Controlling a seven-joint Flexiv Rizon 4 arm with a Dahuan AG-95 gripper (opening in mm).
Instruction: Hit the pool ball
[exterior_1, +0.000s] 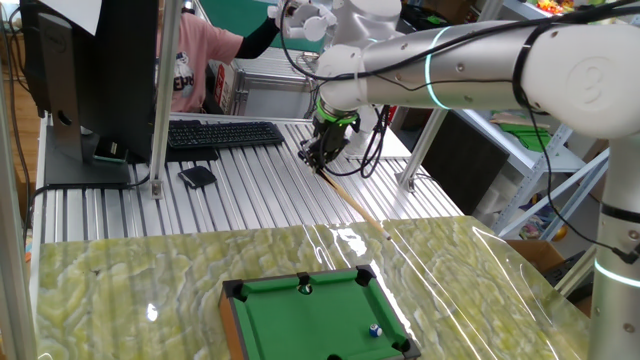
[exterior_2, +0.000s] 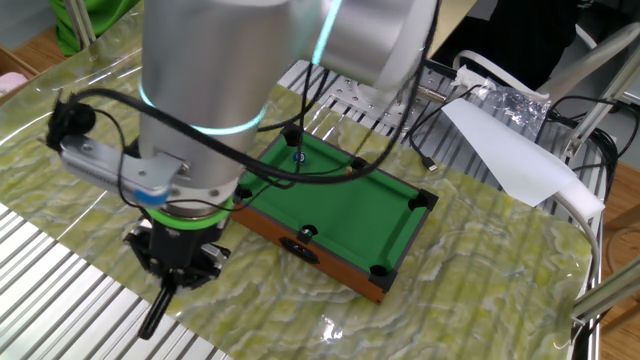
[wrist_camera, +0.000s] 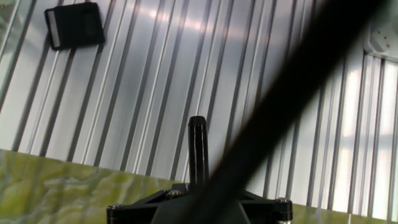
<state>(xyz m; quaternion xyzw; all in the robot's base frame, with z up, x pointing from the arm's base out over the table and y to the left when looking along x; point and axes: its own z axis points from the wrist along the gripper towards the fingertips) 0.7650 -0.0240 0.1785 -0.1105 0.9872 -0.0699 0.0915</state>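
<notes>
The mini green pool table (exterior_1: 330, 310) sits on the marble-patterned top near the front edge. The tiny blue and white pool ball (exterior_1: 375, 328) lies on its felt near the right rail; it also shows in the other fixed view (exterior_2: 299, 156). A dark small ball (exterior_1: 305, 287) rests by a far pocket. My gripper (exterior_1: 325, 150) hangs over the ribbed metal surface, well behind the pool table, shut on a thin cue stick (exterior_1: 358, 205) that slants toward the pool table. In the other fixed view the gripper (exterior_2: 175, 265) shows the cue's dark end (exterior_2: 155, 320) sticking out. A dark blurred bar (wrist_camera: 298, 81) crosses the hand view.
A keyboard (exterior_1: 220, 133) and a small black device (exterior_1: 197, 176) lie on the ribbed metal surface (exterior_1: 250, 195) left of the gripper. A monitor (exterior_1: 95, 70) stands at the back left. A person in pink (exterior_1: 195, 60) sits behind. White paper (exterior_2: 510, 150) lies past the pool table.
</notes>
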